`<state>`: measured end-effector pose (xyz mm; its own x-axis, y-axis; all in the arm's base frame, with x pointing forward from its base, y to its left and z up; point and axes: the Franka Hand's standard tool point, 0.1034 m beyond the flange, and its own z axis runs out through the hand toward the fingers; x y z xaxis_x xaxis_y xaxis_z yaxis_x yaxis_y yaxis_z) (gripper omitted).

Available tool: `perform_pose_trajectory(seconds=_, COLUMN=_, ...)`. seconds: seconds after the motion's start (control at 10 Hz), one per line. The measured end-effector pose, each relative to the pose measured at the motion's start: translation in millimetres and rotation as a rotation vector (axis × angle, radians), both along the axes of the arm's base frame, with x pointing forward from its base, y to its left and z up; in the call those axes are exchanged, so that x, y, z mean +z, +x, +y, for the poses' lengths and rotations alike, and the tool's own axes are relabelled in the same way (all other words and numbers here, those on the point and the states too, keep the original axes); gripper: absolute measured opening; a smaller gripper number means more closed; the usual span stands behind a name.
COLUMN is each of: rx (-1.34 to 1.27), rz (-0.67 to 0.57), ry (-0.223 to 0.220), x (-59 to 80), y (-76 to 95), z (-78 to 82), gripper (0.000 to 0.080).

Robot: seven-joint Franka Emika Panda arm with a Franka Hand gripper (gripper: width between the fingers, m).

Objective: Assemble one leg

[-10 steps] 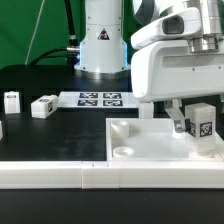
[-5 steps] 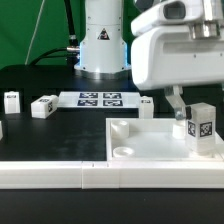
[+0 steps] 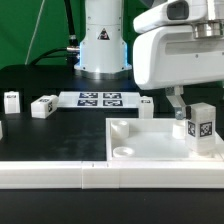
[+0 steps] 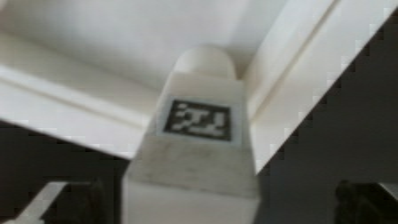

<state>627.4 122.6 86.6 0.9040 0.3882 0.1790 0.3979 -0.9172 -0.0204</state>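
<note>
A leg (image 3: 200,124), a small white block with a black-and-white tag, stands upright on the near right corner of the large white square panel (image 3: 150,148). My gripper (image 3: 186,104) hangs just above it, its jaws open on either side of the leg's top and not touching it. In the wrist view the leg (image 4: 199,130) runs up the middle. A dark fingertip (image 4: 43,204) shows well clear of it on one side, and the other dark fingertip (image 4: 366,200) on the other side.
Other loose legs lie on the black table at the exterior view's left (image 3: 11,100), (image 3: 42,107) and behind the panel (image 3: 147,105). The marker board (image 3: 98,98) lies before the robot base (image 3: 103,45). A long white rail (image 3: 50,176) runs along the front.
My gripper has risen slightly, leaving the leg standing on the panel. It has barely moved in the last half second.
</note>
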Motion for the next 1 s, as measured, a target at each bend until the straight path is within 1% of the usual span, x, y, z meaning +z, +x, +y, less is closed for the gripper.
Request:
perform_pose_trajectory(seconds=0.1, rx=-0.001, rz=0.063, ry=-0.01, x=0.8, y=0.4, z=0.0, gripper=0.0648)
perform_pose_trajectory(seconds=0.2, rx=-0.003, rz=0.167, ry=-0.024, x=0.1, y=-5.9, z=2.2, gripper=0.0648)
perform_pose_trajectory(seconds=0.3, rx=0.002, rz=0.246, ry=-0.035, x=0.9, y=-7.4, z=5.0, gripper=0.0648)
perform_pose_trajectory(seconds=0.4, rx=0.005, rz=0.271, ry=-0.038, x=0.3, y=-4.0, z=6.3, gripper=0.0648)
perform_pose_trajectory(seconds=0.7, rx=0.01, rz=0.244, ry=-0.036, x=-4.4, y=5.1, z=-3.6, gripper=0.0648)
perform_pose_trajectory(seconds=1.0, rx=0.007, rz=0.166, ry=-0.024, x=-3.2, y=15.3, z=-1.0, gripper=0.0648)
